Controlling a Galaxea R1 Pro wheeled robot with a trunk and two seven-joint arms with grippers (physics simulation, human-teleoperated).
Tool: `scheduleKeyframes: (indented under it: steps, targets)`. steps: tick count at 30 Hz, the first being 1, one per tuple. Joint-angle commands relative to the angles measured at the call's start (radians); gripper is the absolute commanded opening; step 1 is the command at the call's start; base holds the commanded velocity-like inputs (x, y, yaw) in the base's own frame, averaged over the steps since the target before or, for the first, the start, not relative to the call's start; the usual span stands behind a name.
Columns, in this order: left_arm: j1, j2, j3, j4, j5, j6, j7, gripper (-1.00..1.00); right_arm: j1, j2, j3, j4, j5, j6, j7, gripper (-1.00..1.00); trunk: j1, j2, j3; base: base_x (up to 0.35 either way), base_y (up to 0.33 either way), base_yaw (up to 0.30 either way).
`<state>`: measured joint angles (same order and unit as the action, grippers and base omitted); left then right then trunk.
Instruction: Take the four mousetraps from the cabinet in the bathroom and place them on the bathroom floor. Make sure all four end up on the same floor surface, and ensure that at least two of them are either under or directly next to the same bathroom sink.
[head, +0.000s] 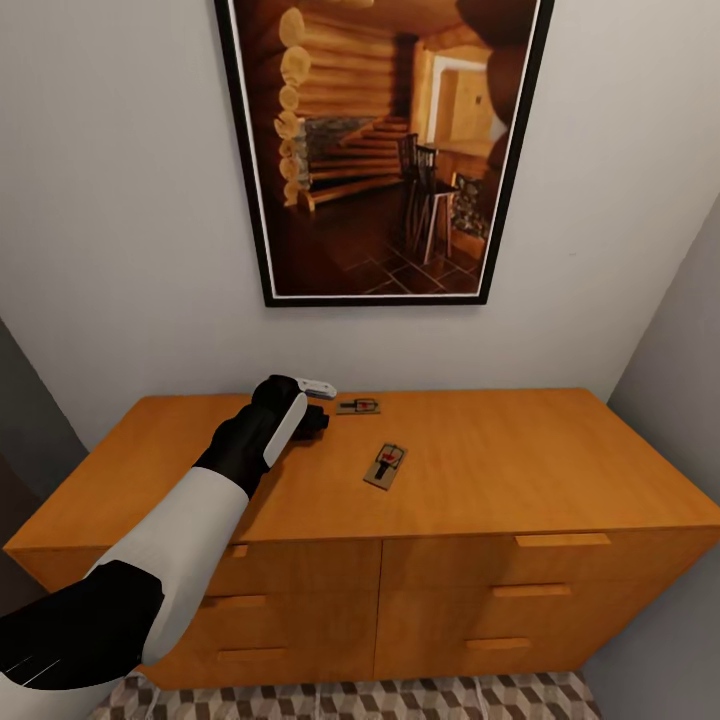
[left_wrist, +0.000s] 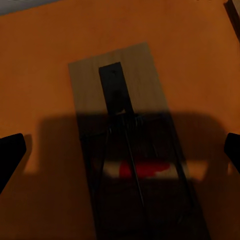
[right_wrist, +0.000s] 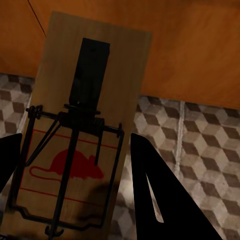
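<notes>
Three mousetraps lie on the orange-brown cabinet (head: 520, 450): one mousetrap (head: 358, 406) near the wall, another mousetrap (head: 385, 466) nearer the middle, a third under my left gripper. My left gripper (head: 316, 420) hovers over the cabinet top just left of the far one. In the left wrist view a mousetrap (left_wrist: 120, 85) lies flat on the wood, in shadow, between the open fingers (left_wrist: 11, 155) of the left gripper (left_wrist: 120, 150). My right gripper (right_wrist: 75, 170) is shut on a mousetrap (right_wrist: 95, 75) with a red mouse print, held above the cube-patterned bathroom floor (right_wrist: 205, 150) in front of the cabinet (right_wrist: 200, 45).
A large framed picture (head: 385, 150) of a log cabin hangs on the white wall above the cabinet. Grey walls close in at both sides. Drawer handles (head: 562, 540) line the cabinet front, and a strip of patterned floor (head: 400, 700) shows below it.
</notes>
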<state>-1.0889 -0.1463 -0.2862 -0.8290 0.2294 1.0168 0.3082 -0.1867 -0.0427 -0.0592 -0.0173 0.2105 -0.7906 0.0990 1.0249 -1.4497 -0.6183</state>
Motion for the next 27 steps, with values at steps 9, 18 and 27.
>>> scheduleKeyframes:
  steps: [9,18,27]
  targets:
    - [0.000,0.001,-0.002,0.011,0.010,0.003,0.009,1.00,0.000,0.000,-0.007,0.000,-0.003,-0.002,0.011,-1.00,0.000,0.000,-0.002,0.000,0.000,0.000]
    - [0.000,0.001,-0.002,0.027,0.010,0.003,0.009,1.00,0.000,0.000,-0.007,0.000,-0.003,-0.002,0.011,-1.00,0.000,0.000,-0.003,0.000,0.000,0.000]
    - [0.000,0.001,-0.002,0.038,0.010,0.003,0.009,1.00,0.000,0.000,-0.007,0.000,-0.003,-0.002,0.011,-1.00,0.000,0.000,-0.008,0.000,0.000,0.000]
